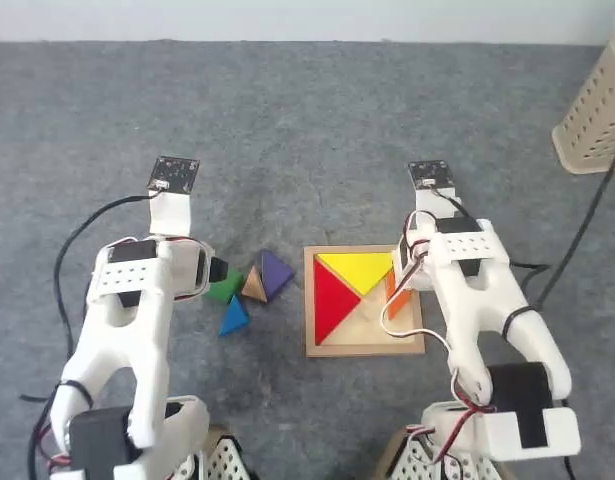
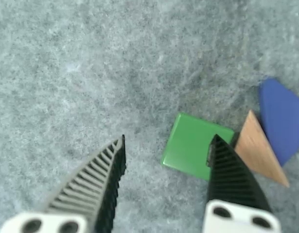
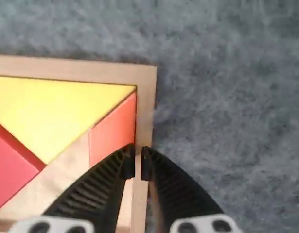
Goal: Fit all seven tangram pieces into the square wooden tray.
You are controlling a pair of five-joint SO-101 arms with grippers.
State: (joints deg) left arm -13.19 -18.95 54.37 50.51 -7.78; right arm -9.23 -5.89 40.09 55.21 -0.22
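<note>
Left tool (image 2: 168, 141), wide open and empty, is hovering at the green square (image 2: 192, 144), likely needing lowering and closing; right tool (image 3: 137, 160) is sitting closed at the tray (image 3: 66, 65) rim.

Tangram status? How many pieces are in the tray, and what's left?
Done: three pieces sit in the tray: yellow triangle, red triangle, orange piece. In hand: no piece gripped; the left gripper is open over the green square, and the right gripper is nearly shut at the tray rim beside the orange piece. Left: green square, tan triangle, purple piece, blue triangle, all on the carpet.
</note>
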